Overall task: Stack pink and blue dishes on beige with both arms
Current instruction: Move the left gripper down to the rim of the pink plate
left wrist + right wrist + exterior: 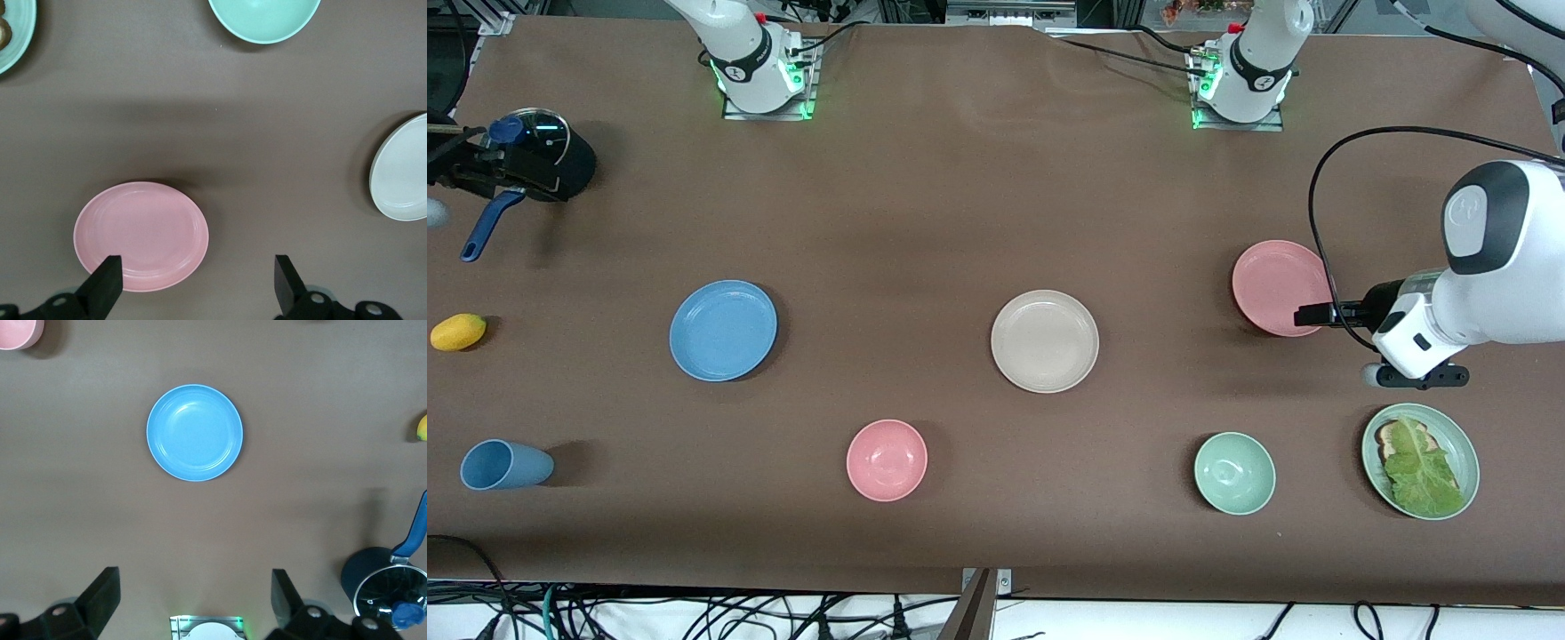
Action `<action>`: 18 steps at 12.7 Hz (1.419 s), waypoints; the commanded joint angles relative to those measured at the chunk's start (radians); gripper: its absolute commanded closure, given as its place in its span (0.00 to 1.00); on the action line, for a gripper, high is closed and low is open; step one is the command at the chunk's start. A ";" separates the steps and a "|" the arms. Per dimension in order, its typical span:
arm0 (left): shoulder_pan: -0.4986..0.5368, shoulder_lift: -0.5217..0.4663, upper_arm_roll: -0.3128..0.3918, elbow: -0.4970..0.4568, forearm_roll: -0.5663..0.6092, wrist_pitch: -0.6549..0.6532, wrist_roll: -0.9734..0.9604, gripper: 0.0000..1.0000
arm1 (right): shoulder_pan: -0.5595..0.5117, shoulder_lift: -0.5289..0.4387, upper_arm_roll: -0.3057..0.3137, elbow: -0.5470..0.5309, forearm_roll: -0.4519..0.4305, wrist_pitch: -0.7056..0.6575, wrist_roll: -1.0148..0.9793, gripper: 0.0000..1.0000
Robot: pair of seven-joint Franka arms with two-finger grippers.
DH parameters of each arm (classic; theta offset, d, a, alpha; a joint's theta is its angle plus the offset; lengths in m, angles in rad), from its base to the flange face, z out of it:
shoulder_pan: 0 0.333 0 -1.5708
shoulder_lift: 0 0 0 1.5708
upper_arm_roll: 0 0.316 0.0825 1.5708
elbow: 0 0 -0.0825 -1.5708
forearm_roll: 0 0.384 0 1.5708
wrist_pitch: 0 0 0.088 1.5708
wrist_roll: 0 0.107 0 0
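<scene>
The pink plate lies flat toward the left arm's end of the table. My left gripper hovers open over that plate's nearer rim; one finger is above the rim, the other above bare table. At the table's middle sits the beige plate, with nothing on it. The blue plate rests toward the right arm's end. My right gripper is open and empty, high above the table near its own base, and at the left edge of the front view.
Nearer the front camera stand a pink bowl, a green bowl and a green plate holding toast and lettuce. At the right arm's end are a tipped blue cup, a yellow fruit and a lidded pot.
</scene>
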 commanded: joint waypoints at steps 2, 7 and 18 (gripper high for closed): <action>0.009 -0.164 0.047 -0.268 -0.083 0.159 0.159 0.00 | -0.002 0.005 0.000 0.020 -0.004 -0.021 -0.009 0.00; 0.003 -0.305 0.103 -0.549 -0.100 0.395 0.409 0.00 | -0.002 0.005 0.000 0.020 -0.004 -0.024 -0.009 0.00; 0.141 -0.168 0.178 -0.669 -0.334 0.577 0.896 0.00 | -0.002 0.005 0.000 0.020 -0.004 -0.027 -0.009 0.00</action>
